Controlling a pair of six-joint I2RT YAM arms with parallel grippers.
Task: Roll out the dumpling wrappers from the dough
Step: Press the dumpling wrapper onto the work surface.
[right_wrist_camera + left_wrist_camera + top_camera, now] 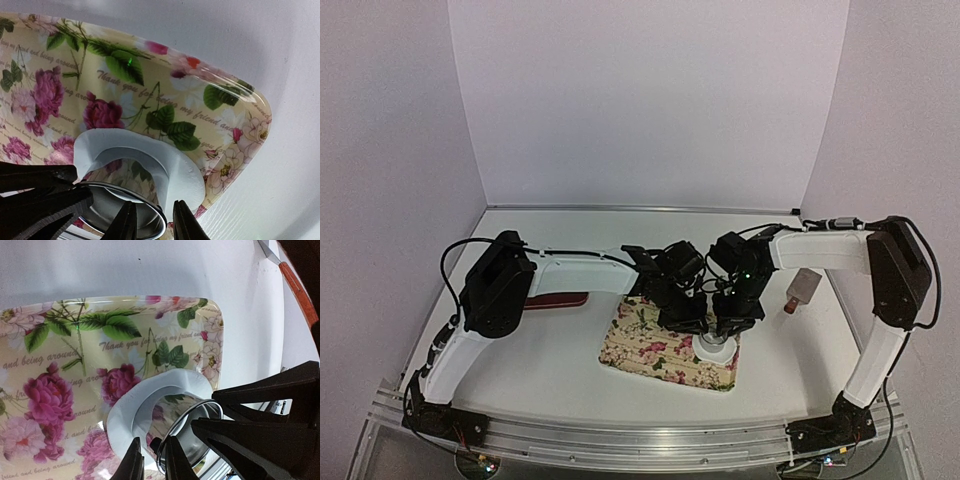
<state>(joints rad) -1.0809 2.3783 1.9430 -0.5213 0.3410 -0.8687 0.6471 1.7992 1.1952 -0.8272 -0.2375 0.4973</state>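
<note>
The dough (717,353) is a flattened white sheet on the floral tray (640,338). A shiny metal ring cutter (182,415) stands pressed into it, leaving a white collar of dough (120,415) around the ring. My left gripper (688,318) and right gripper (728,325) meet over the ring. In the left wrist view my left gripper (152,460) straddles the ring wall with a narrow gap. In the right wrist view my right gripper (155,220) straddles the ring (127,205) beside the dough (185,170), one finger inside. No separate dumpling wrappers show.
The tray (50,340) lies on a white table, its right corner (250,105) near the grippers. A dark red object (558,300) lies left of the tray. A tool with a reddish-brown handle (802,288) lies to the right and also shows in the left wrist view (295,285).
</note>
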